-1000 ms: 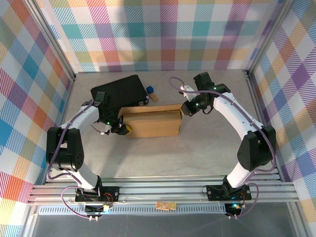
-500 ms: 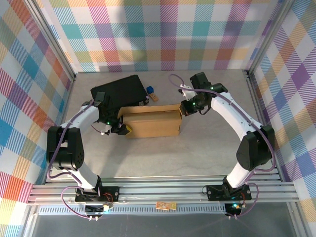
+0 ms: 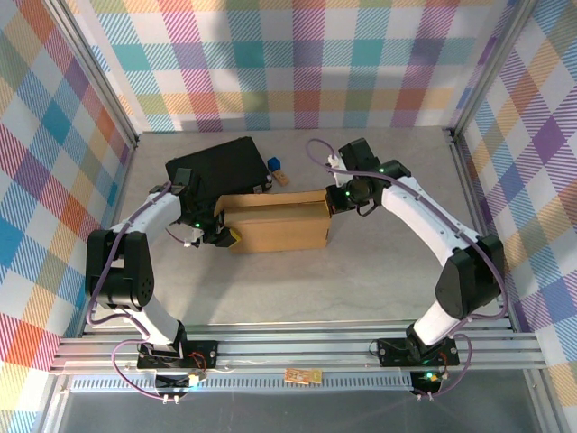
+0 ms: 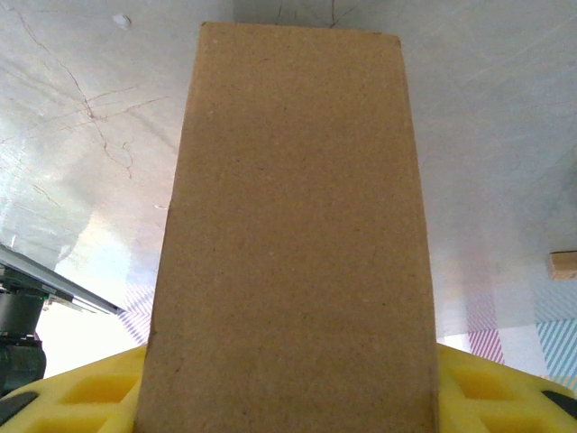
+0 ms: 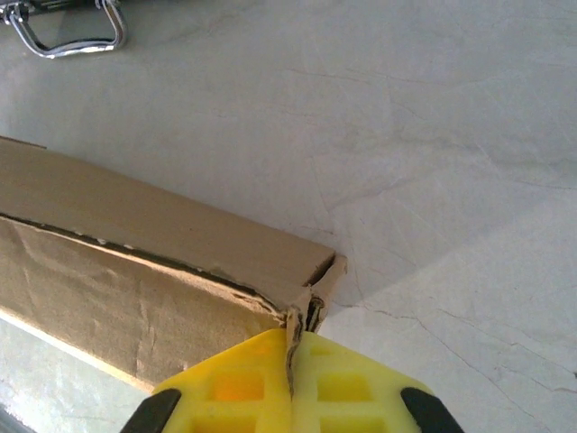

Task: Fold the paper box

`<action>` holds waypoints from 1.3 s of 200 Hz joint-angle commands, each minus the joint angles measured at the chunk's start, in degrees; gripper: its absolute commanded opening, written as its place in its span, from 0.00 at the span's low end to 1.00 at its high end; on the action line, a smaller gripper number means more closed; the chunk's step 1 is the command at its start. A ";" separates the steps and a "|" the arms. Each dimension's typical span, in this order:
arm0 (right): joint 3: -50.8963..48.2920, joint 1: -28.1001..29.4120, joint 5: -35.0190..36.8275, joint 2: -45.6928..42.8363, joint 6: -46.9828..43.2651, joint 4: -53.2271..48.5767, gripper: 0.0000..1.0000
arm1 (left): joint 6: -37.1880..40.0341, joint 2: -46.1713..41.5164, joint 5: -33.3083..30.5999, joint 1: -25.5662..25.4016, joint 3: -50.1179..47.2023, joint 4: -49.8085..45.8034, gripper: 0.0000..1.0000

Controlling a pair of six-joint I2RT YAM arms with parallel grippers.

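The paper box [image 3: 275,224] is plain brown cardboard, lying folded up in the middle of the table. My left gripper [image 3: 225,234] is at its left end. In the left wrist view the box [image 4: 288,198] runs between the yellow fingers [image 4: 81,388], which press on both of its sides. My right gripper [image 3: 335,200] is at the box's far right corner. In the right wrist view the yellow fingertips [image 5: 234,383] are pinched together on a thin cardboard edge at that corner [image 5: 311,298], where the layers gape slightly.
A black case [image 3: 216,167] lies just behind the box's left end; its metal handle [image 5: 68,32] shows in the right wrist view. A small blue object [image 3: 275,164] and a wooden block [image 3: 282,177] sit beside the case. Checked walls enclose the table on three sides.
The right arm has shifted a little left, onto the box's far right corner, and its fingers have closed on the cardboard edge. The left arm and the box have stayed still.
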 commanded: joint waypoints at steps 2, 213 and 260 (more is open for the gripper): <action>-4.88 1.88 -0.47 -1.85 3.39 2.52 0.00 | -1.59 1.87 -9.33 0.33 -1.50 -2.54 0.27; 17.52 -3.75 -8.38 8.49 -8.75 -19.38 0.29 | -0.40 2.31 -10.29 0.60 0.33 -4.30 0.23; 20.12 -3.75 -7.65 10.51 -8.48 -19.29 0.18 | -0.27 2.05 -10.17 0.67 0.20 -4.43 0.23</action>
